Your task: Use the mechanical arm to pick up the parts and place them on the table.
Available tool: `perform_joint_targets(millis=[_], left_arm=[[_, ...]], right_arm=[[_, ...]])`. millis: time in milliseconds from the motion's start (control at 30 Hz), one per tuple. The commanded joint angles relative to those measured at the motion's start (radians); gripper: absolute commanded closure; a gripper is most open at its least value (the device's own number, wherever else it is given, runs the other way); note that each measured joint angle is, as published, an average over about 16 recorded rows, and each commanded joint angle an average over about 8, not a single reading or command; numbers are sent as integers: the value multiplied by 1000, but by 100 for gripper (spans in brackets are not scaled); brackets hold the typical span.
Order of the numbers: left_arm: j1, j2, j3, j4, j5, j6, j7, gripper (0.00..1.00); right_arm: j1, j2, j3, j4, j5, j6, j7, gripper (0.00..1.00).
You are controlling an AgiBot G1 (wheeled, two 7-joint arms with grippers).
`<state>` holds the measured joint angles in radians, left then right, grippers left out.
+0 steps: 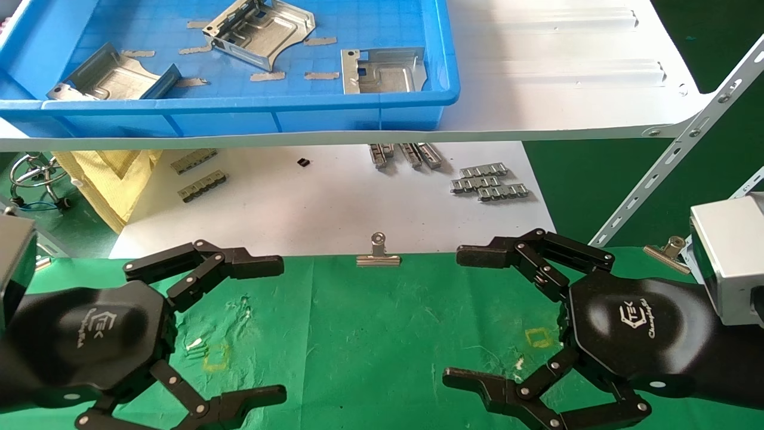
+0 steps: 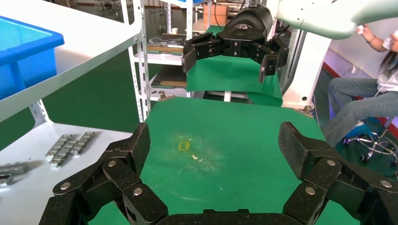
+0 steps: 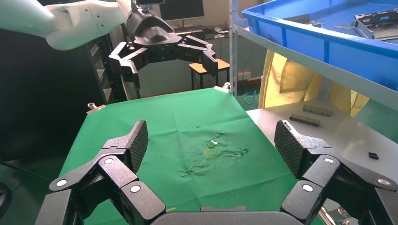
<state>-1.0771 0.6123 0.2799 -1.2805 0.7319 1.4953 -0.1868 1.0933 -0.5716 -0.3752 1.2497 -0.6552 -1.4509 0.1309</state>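
Three silver stamped parts lie in a blue tray point(image 1: 358, 110) on the white shelf: one at the left point(image 1: 113, 76), one at the back middle point(image 1: 259, 31), one at the right point(image 1: 382, 70). My left gripper point(image 1: 274, 328) hovers open and empty over the green cloth table point(image 1: 370, 334) at the left. My right gripper point(image 1: 462, 316) hovers open and empty at the right, facing it. In the left wrist view my own gripper point(image 2: 213, 145) frames a yellow square mark point(image 2: 184, 146); the right gripper shows beyond. In the right wrist view my gripper point(image 3: 211, 140) frames another mark point(image 3: 211, 152).
The white shelf point(image 1: 567, 77) juts over a white board point(image 1: 334, 197) holding small grey segmented strips point(image 1: 489, 182). A silver binder clip point(image 1: 378, 254) pins the cloth's far edge; another point(image 1: 665, 251) is at the right. A slanted shelf strut point(image 1: 674, 155) runs down at the right. Yellow cloth point(image 1: 113, 173) lies left.
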Motion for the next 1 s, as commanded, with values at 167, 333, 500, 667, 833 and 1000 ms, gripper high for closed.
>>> perform_joint_targets(millis=[167, 333, 500, 667, 833, 1000], left_arm=[[0, 0, 0, 0, 0, 0, 0, 0], [0, 0, 0, 0, 0, 0, 0, 0], [0, 0, 0, 0, 0, 0, 0, 0], [0, 0, 0, 0, 0, 0, 0, 0], [0, 0, 0, 0, 0, 0, 0, 0], [0, 0, 0, 0, 0, 0, 0, 0]], right_arm=[[0, 0, 0, 0, 0, 0, 0, 17], [0, 0, 0, 0, 0, 0, 0, 80], [0, 0, 0, 0, 0, 0, 0, 100], [0, 0, 0, 0, 0, 0, 0, 100], [0, 0, 0, 0, 0, 0, 0, 100], [0, 0, 0, 0, 0, 0, 0, 100]])
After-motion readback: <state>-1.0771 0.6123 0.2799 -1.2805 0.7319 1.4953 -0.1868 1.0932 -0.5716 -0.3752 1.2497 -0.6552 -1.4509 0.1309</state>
